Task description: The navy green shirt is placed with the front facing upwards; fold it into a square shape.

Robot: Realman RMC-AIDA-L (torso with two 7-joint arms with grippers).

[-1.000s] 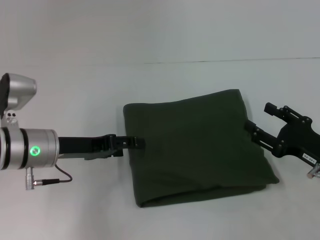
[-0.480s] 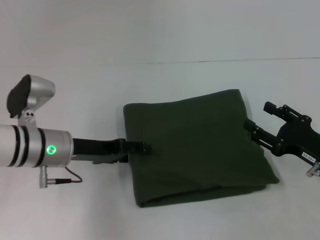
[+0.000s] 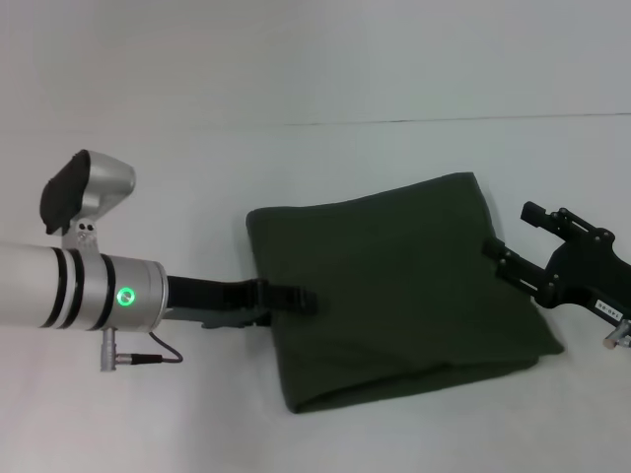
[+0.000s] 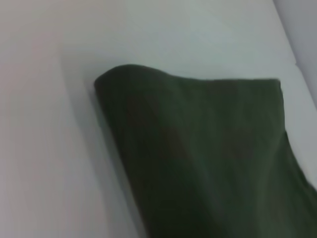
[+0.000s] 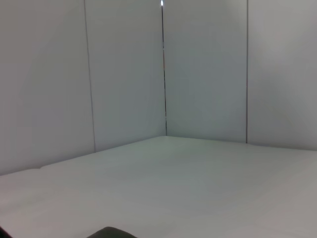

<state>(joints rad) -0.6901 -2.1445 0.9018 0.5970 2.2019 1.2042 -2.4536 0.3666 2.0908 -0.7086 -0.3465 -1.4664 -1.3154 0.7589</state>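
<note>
While the navy green shirt (image 3: pixel 394 291) lies folded into a thick, roughly 4-sided packet at the middle of the white table (image 3: pixel 315 148), the robot's 2 arms work at its opposite edges. The left gripper (image 3: pixel 296 299) reaches over the shirt's left edge and lies low on the cloth; whether its fingers are open or pinch a layer cannot be told from the head view. The right gripper (image 3: pixel 496 255) sits at the shirt's right edge, touching or just above the fabric, and its fingers are spread apart. No sleeves, collar or lettering show; only plain olive cloth faces up. Judged from this, the folding itself appears done, with the packet somewhat skewed and its right near corner flaring outward. What seems left is squaring the edges and pulling both arms clear.
</note>
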